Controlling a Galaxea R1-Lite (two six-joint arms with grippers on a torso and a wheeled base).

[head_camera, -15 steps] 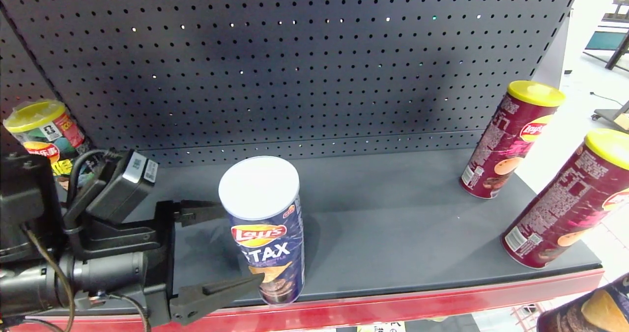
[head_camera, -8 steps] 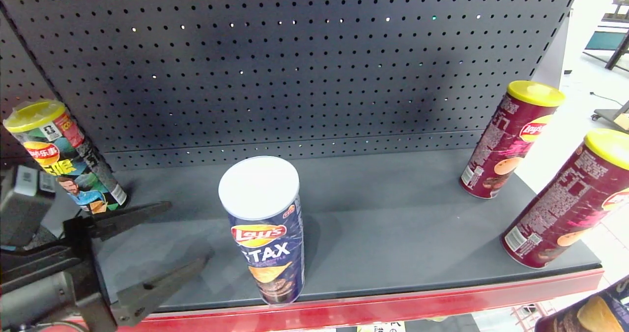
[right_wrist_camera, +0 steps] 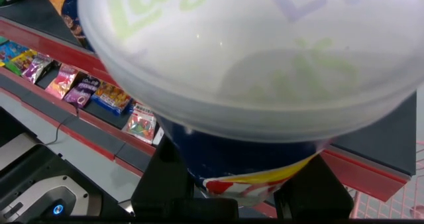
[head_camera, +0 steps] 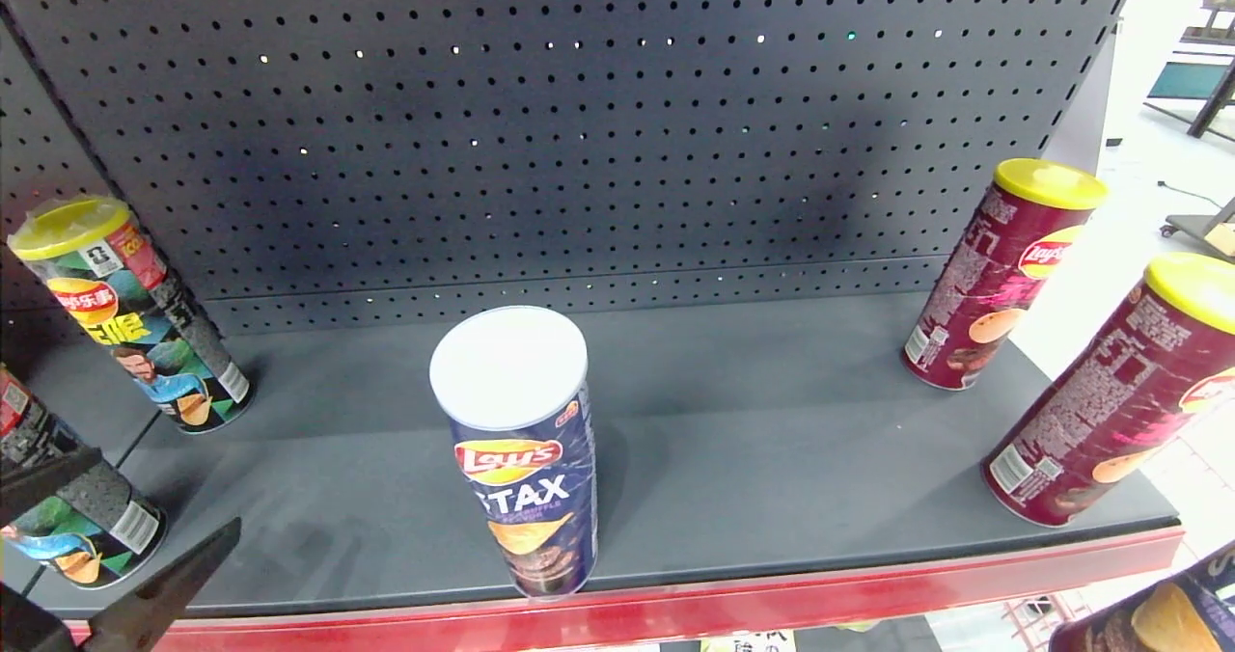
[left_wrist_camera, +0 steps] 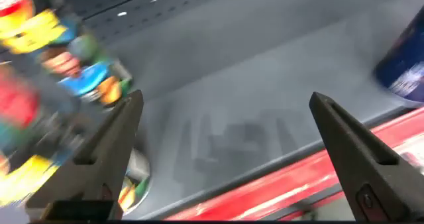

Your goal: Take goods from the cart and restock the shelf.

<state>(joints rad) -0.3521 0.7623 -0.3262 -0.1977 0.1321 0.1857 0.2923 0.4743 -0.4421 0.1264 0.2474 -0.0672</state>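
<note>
A blue chip can with a white lid (head_camera: 516,440) stands upright near the front edge of the grey shelf (head_camera: 772,440); its side also shows in the left wrist view (left_wrist_camera: 405,65). My left gripper (head_camera: 164,493) hangs open and empty at the shelf's front left, well clear of that can, and its fingers (left_wrist_camera: 112,151) stand wide apart over the shelf. My right gripper (right_wrist_camera: 242,187) is shut on a second blue chip can (right_wrist_camera: 252,71), held low off the shelf's front right corner (head_camera: 1148,613).
Two maroon cans with yellow lids (head_camera: 1003,271) (head_camera: 1119,392) stand at the shelf's right end. Two green cans (head_camera: 125,314) (head_camera: 68,507) stand at the left, close to my left gripper. A pegboard back wall (head_camera: 579,131) and a red front lip (head_camera: 772,599) bound the shelf.
My left gripper has moved away from the upright blue can and drawn back to the left and toward me, still open. The can stays standing where it was.
</note>
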